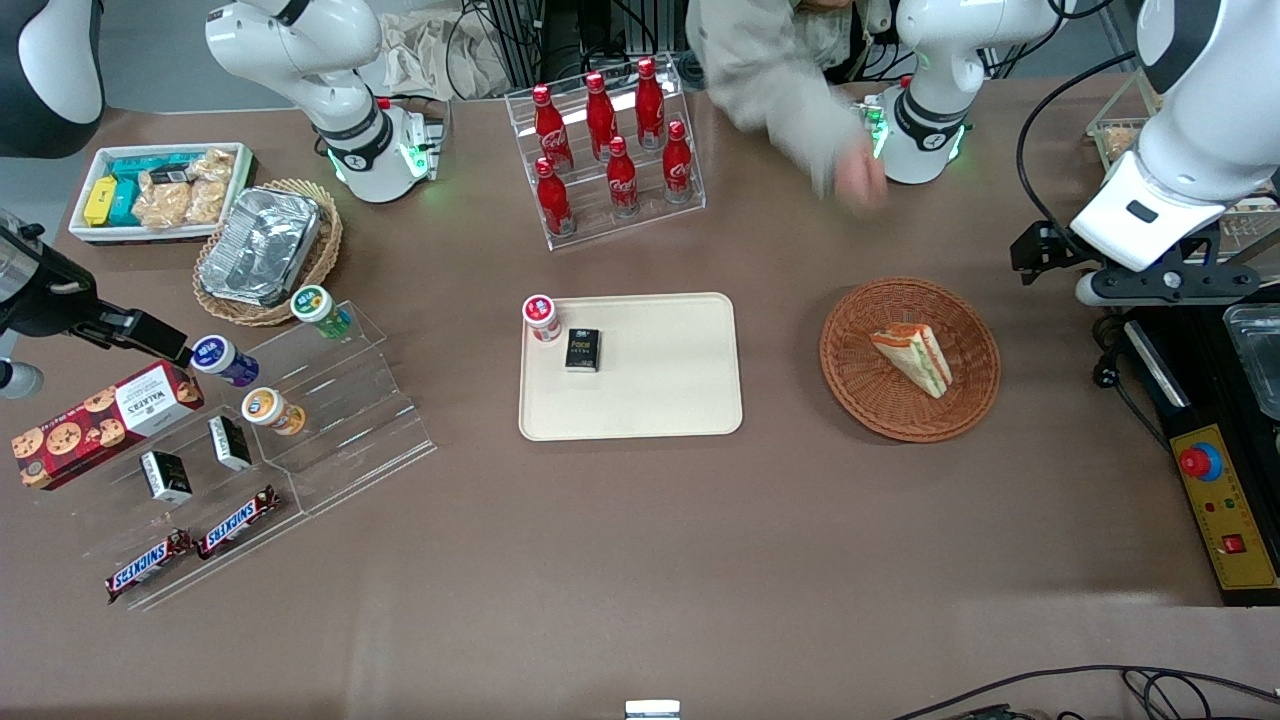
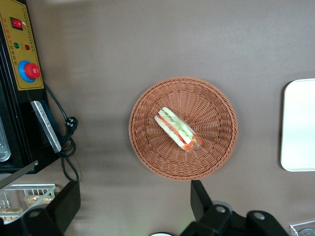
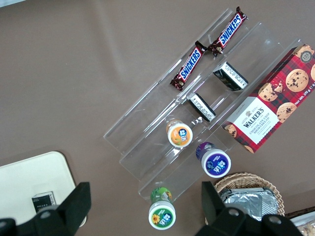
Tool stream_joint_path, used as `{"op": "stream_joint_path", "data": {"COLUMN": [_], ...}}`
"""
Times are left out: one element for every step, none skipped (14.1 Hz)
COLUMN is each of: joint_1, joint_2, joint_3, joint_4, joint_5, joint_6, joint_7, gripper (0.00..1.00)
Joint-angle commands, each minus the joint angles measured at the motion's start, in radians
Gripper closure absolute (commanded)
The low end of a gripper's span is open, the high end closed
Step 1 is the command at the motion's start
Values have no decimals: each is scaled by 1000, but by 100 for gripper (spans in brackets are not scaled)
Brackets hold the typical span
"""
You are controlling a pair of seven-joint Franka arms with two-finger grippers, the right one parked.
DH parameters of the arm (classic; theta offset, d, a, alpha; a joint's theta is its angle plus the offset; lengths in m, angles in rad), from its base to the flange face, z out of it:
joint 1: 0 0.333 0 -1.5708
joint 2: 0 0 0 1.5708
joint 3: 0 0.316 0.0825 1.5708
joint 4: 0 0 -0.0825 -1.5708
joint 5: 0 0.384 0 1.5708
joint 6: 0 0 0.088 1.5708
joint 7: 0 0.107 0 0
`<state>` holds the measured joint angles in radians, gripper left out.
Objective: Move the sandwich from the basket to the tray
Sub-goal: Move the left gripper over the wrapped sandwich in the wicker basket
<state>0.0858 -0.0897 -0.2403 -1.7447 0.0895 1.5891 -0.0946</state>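
The left wrist view shows the gripper with jaws wide, hovering high over the basket, where the sandwich, a white-bread wedge with red and green layers, lies, the tray lying beside the basket.

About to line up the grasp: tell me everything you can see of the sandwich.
The sandwich is a small triangular wedge of white bread with orange-red and green filling layers showing along its cut edge. It lies on its side near the middle of the round reddish-brown wicker basket, resting on the weave, nothing else touching it. The gripper hovers open above the basket, clear of it. The cream tray lies apart, toward the parked arm's end.
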Motion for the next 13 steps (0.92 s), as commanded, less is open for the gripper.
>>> {"op": "stream_joint_path", "data": {"joint_1": [6,6,6,6,5,3,-6,-12,-15,-20,-24,-32,-34], "joint_2": [2,4,4,5,5,2,-1,1,-4,-14,-27,-31,-34], "joint_3": [-10,-11,-11,-11,-13,-14,-14,-14,-14,-14,-14,-14,-14], "joint_4": [11,13,13,8,-10,-41,-59,-71,-94,-125,-154,-174,-188], "joint_5": [3,3,-4,-5,-7,-7,-7,-8,-10,-11,-11,-11,-11], "joint_6": [-20,-20,-20,-20,-20,-15,-9,-5,14,43,72,97,109], "joint_7": [-11,-13,-16,-39,-74,-102,-109,-111,-114,-129,-146,-163,-174], "gripper": [1,1,1,1,1,1,1,1,1,1,1,2,2]}}
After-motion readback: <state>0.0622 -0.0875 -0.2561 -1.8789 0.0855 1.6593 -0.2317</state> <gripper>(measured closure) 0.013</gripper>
